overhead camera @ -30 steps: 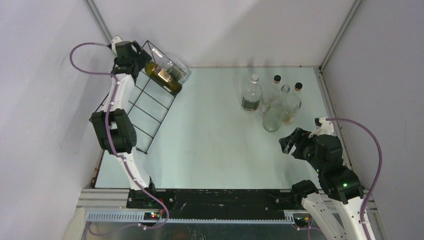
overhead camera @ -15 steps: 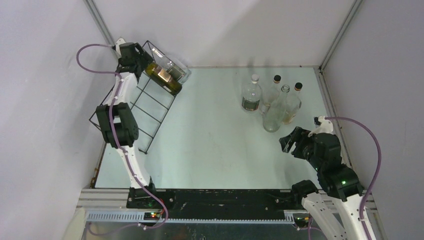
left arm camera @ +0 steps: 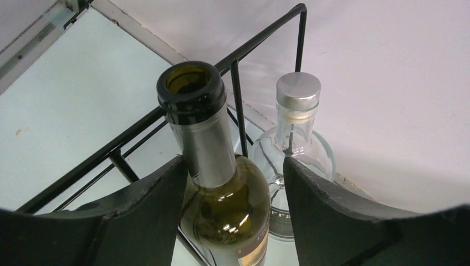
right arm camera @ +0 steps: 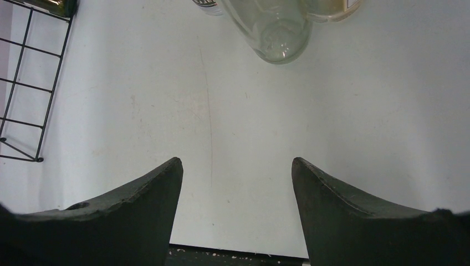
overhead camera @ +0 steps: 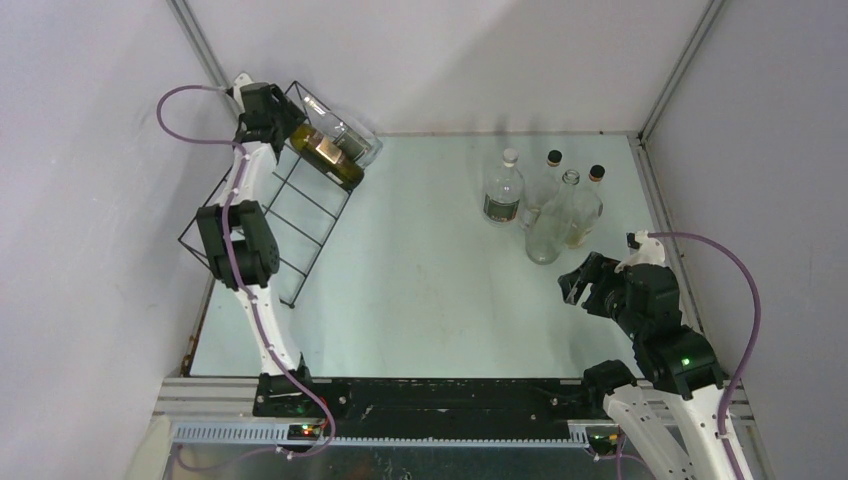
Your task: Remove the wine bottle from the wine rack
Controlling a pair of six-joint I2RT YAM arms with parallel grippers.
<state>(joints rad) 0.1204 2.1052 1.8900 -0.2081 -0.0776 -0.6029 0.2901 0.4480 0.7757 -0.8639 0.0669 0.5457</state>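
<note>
Hovering at the far-left corner, the left gripper (left arm camera: 233, 166) has its fingers spread wide on either side of the neck of the wine bottle (left arm camera: 213, 149); whether a finger touches the glass, I can't quite tell. That bottle lies in the wine rack (left arm camera: 237, 105) beside a clear capped bottle (left arm camera: 298, 91). The right gripper (right arm camera: 237, 166) hangs with fingers parted, holding nothing, above the table (right arm camera: 233, 111), near four standing bottles (overhead camera: 545, 200).
</note>
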